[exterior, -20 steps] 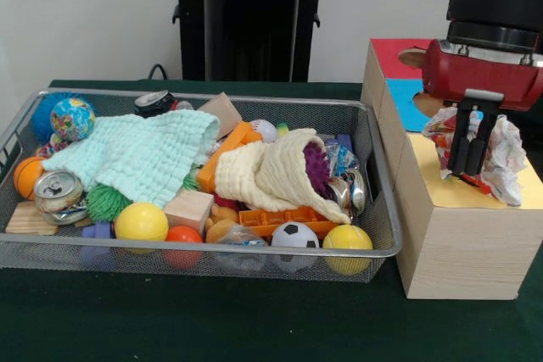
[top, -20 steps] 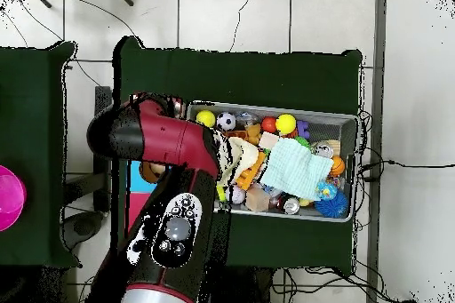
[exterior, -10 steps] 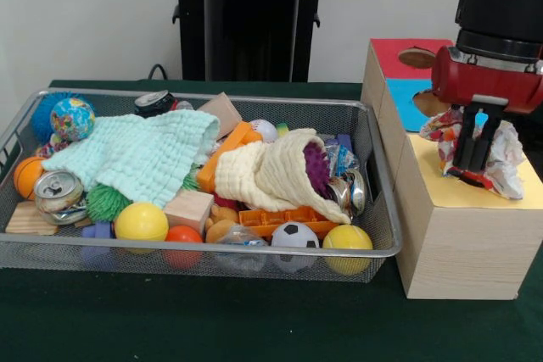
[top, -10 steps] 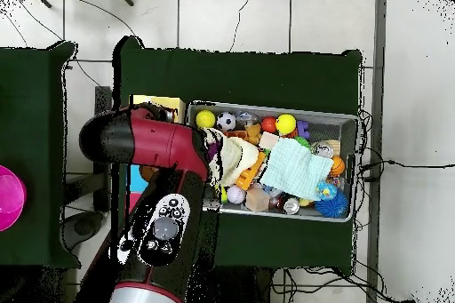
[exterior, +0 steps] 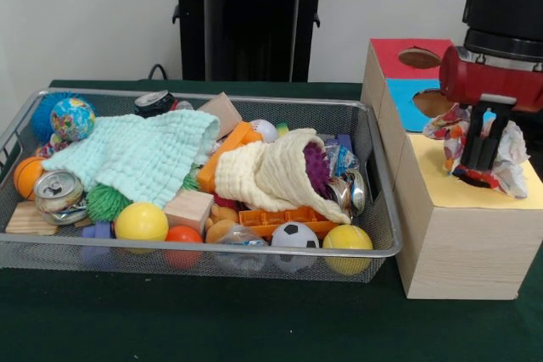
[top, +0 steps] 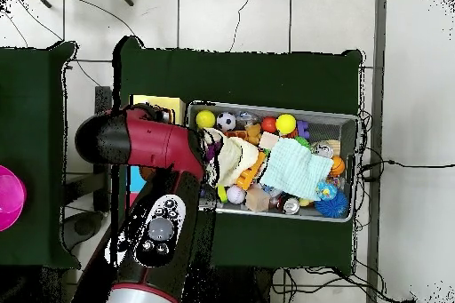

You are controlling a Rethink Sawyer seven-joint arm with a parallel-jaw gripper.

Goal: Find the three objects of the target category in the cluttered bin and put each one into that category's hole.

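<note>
A red and black robot arm is reaching down over a tall wooden sorting box (exterior: 458, 243) whose top is divided into red, blue and yellow panels. Its black gripper (exterior: 479, 163) is sitting with its two fingers set narrowly together, clamping a crumpled white wrapper with colourful print (exterior: 509, 154). The wrapper is resting on the yellow panel (exterior: 441, 192), bunched around the fingers. Round holes are showing in the red panel (exterior: 419, 58) and the blue panel (exterior: 431, 103), both beyond the wrapper. Just beside the box, a grey wire mesh bin (exterior: 195, 256) is sitting on the dark green table (exterior: 254, 320), crowded with balls, wooden blocks, crushed cans, a mint green cloth (exterior: 144, 154) and a cream knitted cloth (exterior: 271, 171). From overhead, the arm (top: 151, 193) is covering the box.
</note>
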